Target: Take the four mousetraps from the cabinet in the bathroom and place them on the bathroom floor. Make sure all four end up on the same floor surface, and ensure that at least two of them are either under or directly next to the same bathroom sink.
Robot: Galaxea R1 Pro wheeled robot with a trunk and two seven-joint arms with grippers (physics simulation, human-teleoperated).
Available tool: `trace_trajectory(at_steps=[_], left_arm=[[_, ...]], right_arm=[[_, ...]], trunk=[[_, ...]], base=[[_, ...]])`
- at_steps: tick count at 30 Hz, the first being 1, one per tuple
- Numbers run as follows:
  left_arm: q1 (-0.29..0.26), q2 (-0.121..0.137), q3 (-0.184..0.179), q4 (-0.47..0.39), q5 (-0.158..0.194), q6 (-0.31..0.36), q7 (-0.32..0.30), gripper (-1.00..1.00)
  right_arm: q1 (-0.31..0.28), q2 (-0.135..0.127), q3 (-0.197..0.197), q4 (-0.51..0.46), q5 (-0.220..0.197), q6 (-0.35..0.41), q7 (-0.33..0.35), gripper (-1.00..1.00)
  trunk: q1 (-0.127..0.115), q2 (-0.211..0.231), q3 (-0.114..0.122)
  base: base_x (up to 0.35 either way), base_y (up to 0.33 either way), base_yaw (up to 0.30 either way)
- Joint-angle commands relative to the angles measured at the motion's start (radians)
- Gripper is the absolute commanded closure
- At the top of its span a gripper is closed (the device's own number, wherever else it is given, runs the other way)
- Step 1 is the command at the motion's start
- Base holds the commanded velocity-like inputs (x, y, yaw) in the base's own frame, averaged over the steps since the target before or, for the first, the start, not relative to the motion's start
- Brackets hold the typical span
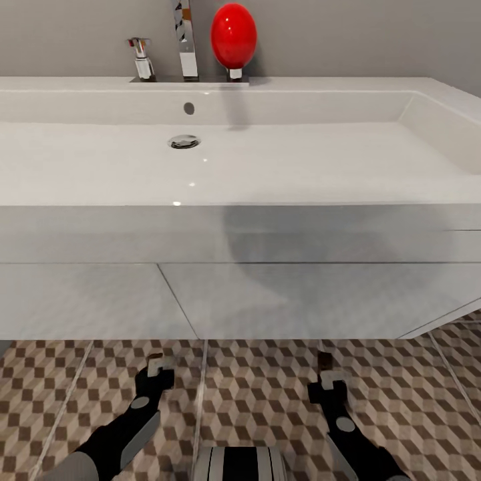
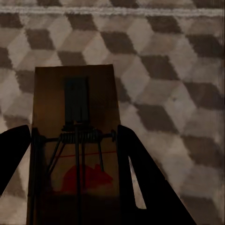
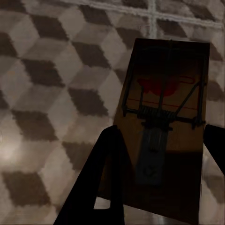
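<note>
From the head camera, each mousetrap shows only as a small end poking past a gripper: the left gripper (image 1: 156,369) hides all but a pale edge and a brown tip of its trap, and the right gripper (image 1: 327,374) leaves just a dark brown end visible above its fingers. The space under the bathroom sink (image 1: 240,294) is cut off by the white vanity front, so how far the bathroom floor (image 1: 267,394) runs beneath it cannot be seen. Both arms are cropped at the lower edge of that view, as is the robot's striped trunk (image 1: 239,465). The wrist cameras are dim and soft, but they show more. In the left wrist view the left mousetrap (image 2: 75,140) sits between two dark fingers (image 2: 140,173), which press against its long sides; the jaws are closed onto the board, its coil spring, bar and a red mouse print facing the camera, with the cube-pattern tiles behind. In the right wrist view the right mousetrap (image 3: 164,122) is likewise clamped between the fingers (image 3: 105,183), one of them largely out of frame, and held above the tiles near a pale grout line. On the sink's back ledge stand a chrome tap (image 1: 186,41), a small chrome handle (image 1: 141,59) and a red egg-shaped object (image 1: 234,37).
</note>
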Motion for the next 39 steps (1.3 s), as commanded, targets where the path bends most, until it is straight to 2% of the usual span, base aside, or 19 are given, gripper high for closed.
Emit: trace_trajectory(at_steps=[1, 8, 14, 16, 21, 23, 39], left_arm=[[-0.006, 0.002, -0.008, -0.008, 0.009, -0.006, 0.008, 1.00], [-0.016, 0.009, -0.006, -0.033, 0.004, -0.013, 0.007, 1.00], [-0.017, 0.005, 0.001, -0.048, 0.005, -0.019, 0.000, 1.00], [-0.017, 0.007, 0.011, -0.058, 0.005, -0.024, -0.002, 1.00], [-0.019, 0.010, 0.067, -0.071, 0.004, -0.036, -0.002, 1.00], [-0.019, 0.007, 0.075, -0.070, 0.002, -0.035, 0.000, 1.00], [-0.020, 0.009, 0.093, -0.043, 0.003, -0.035, -0.004, 1.00]], right_arm=[[-0.001, -0.001, 0.008, -0.006, -0.011, -0.004, -0.006, 1.00], [-0.001, -0.001, 0.008, -0.027, -0.011, 0.006, -0.006, 1.00], [-0.023, -0.001, 0.008, -0.027, -0.013, 0.009, -0.006, 1.00], [-0.027, -0.001, 0.008, -0.027, -0.014, 0.009, -0.006, 1.00], [-0.030, -0.001, 0.008, -0.026, -0.014, 0.009, -0.005, 1.00], [-0.030, -0.002, 0.008, -0.025, -0.014, 0.008, -0.005, 1.00], [-0.031, -0.003, 0.008, -0.024, -0.012, 0.008, -0.003, 1.00]], trunk=[[0.000, 0.000, -0.001], [0.000, 0.000, -0.001], [0.000, 0.000, -0.001], [0.000, 0.000, -0.001], [0.000, 0.000, -0.001], [0.000, 0.000, -0.001], [0.000, 0.000, -0.001]], base=[[0.000, 0.000, 0.000], [0.000, 0.000, 0.000], [0.000, 0.000, 0.000], [0.000, 0.000, 0.000], [0.000, 0.000, 0.000], [0.000, 0.000, 0.000], [0.000, 0.000, 0.000]])
